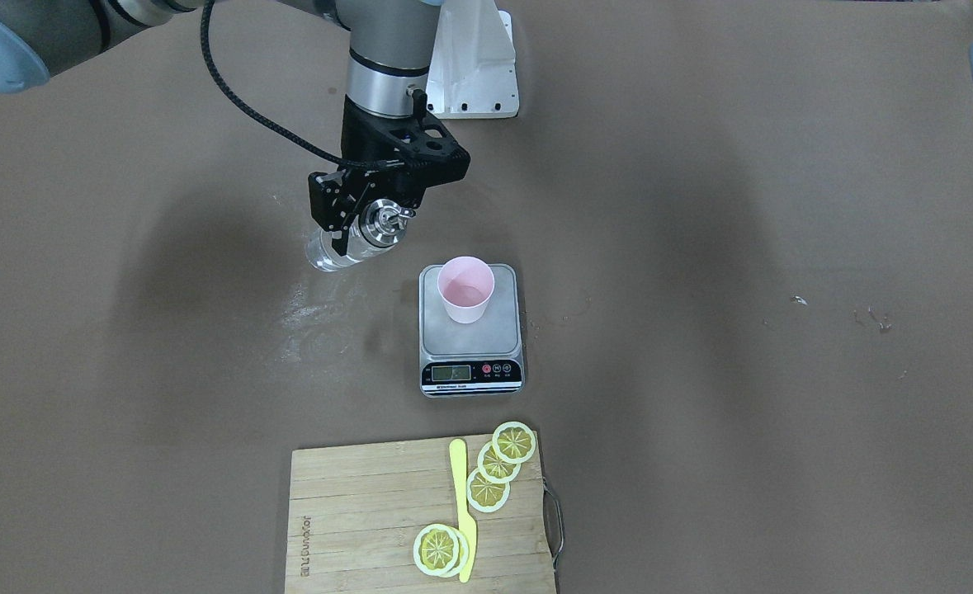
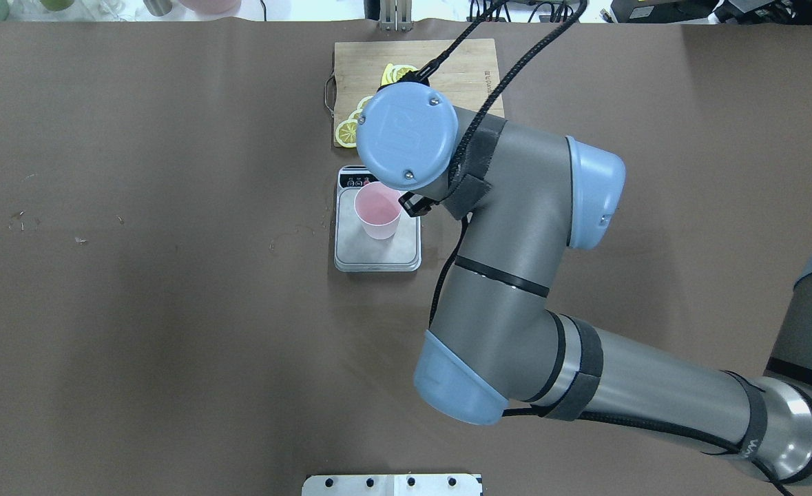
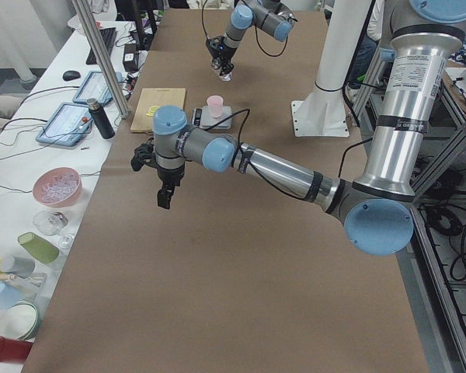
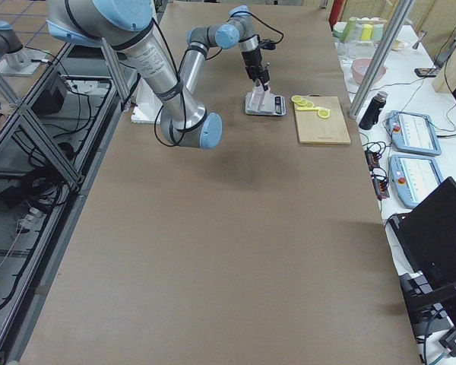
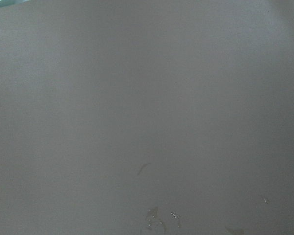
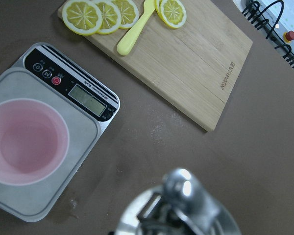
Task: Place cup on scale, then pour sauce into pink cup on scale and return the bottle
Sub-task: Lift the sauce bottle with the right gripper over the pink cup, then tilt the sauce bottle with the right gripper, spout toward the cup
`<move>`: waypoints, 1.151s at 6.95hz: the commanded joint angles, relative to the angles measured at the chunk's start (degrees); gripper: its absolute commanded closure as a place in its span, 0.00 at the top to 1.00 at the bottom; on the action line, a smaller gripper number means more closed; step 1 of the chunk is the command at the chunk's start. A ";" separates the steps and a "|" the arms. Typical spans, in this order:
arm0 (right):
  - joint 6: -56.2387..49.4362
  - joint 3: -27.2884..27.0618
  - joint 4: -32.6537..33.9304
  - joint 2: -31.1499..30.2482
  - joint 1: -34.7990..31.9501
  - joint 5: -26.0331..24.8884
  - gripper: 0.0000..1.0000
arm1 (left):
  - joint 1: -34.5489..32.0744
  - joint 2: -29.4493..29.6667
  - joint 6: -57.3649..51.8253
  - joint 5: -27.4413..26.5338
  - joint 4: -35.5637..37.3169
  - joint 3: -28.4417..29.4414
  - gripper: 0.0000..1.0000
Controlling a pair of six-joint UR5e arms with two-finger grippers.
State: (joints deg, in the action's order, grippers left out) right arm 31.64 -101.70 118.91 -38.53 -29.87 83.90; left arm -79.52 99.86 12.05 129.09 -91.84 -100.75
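Pinching the small clear glass bottle (image 1: 329,252) at a tilt, the right hand (image 1: 370,224) is held beside the brushed-steel scale (image 1: 471,338) (pale pink plastic cup (image 1: 465,290) atop), probably to avoid drips.

Burned-in brand lettering on cutting board (image 6: 186,54): not legible. Scale (image 6: 85,142) display digits and button labels: too small to read.

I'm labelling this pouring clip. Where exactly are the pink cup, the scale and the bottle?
pink cup (image 1: 465,287): exterior front-facing view, on its inner wall.
scale (image 1: 486,340): exterior front-facing view, on the bare steel plate beside the cup.
bottle (image 1: 327,252): exterior front-facing view, on its glass bottom end.
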 commanded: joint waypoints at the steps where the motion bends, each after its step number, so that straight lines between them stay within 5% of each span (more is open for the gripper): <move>1: -1.22 3.25 3.50 2.84 0.34 -1.28 0.00 | -0.02 -0.19 0.00 0.11 0.00 -0.06 0.97; 5: -8.58 10.02 6.51 7.06 0.34 -3.13 0.00 | -0.02 -0.45 0.00 0.19 0.09 -0.15 0.97; 8: -14.57 10.29 6.33 6.45 0.34 -6.01 0.00 | -0.11 -0.89 0.08 0.11 0.17 -0.24 0.97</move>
State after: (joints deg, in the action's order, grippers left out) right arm 19.51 -91.63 125.32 -31.87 -29.53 79.79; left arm -79.57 99.12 12.06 129.21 -91.74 -100.93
